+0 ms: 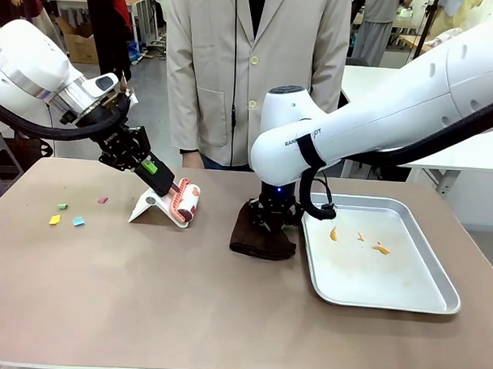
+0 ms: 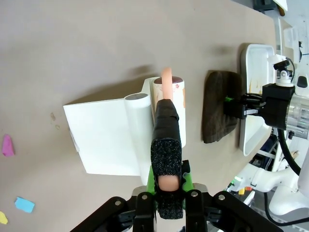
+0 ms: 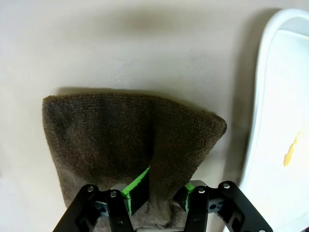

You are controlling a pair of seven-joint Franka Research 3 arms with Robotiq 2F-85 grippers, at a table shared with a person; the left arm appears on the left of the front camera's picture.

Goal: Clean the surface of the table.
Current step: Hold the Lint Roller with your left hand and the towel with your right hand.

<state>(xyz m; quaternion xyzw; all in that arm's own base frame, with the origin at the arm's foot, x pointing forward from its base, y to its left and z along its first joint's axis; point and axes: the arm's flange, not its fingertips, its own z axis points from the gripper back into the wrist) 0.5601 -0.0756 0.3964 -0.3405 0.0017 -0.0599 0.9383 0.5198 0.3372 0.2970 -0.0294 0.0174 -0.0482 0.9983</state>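
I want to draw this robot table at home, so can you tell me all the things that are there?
table: one, brownish-taupe, under everything
lint roller: one, white and reddish with a pink handle, left of middle, resting on its stand
stand: one, white, under the lint roller
paper scraps: four (pink, green, yellow, blue), far left on the table
brown cloth: one, dark brown, middle, beside the tray
metal tray: one, silver, right side
orange scraps: three, orange, inside the tray
person: one, beige coat, standing at the far side
left end effector: black with green pads, shut on the lint roller's handle
right end effector: black with green pads, pinching the brown cloth
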